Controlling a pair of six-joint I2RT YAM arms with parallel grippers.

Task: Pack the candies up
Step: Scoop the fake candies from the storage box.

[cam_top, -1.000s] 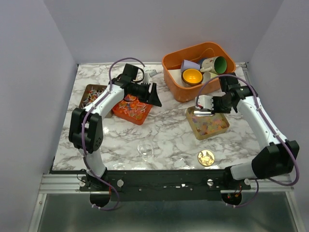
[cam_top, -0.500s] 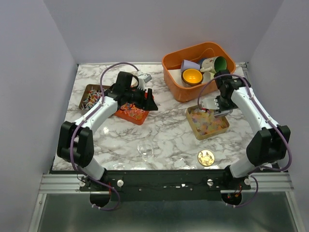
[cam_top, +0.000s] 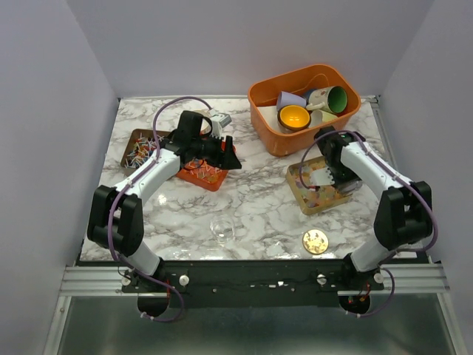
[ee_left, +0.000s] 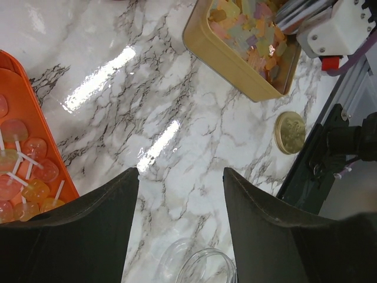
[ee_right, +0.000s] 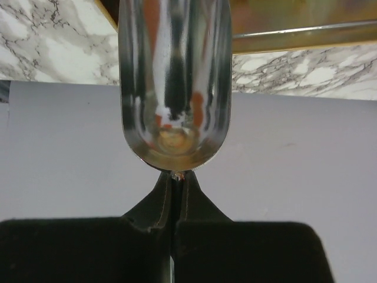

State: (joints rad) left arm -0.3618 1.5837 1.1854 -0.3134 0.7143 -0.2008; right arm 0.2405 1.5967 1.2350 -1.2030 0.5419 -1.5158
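Candies (ee_left: 250, 32): pale pastel yellow-pink pieces in gold tin (ee_left: 227, 65) with scoop (ee_right: 174, 76)

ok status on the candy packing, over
Left pincer open, over orange tray edge. Right pincer shut on metal scoop, at gummies in gold tin. Nothing blocking.

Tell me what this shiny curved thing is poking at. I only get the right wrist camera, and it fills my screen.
Observer: It's a metal scoop in the shut right gripper, its tip over a gold tin of pastel candies.
Operator: Is the other arm busy too?
Observer: No. The left gripper is open and empty, hovering by a flat orange tray.
Operator: Where might a scoopful go?
Observer: Perhaps the clear jar near the table's front edge; it looks empty.
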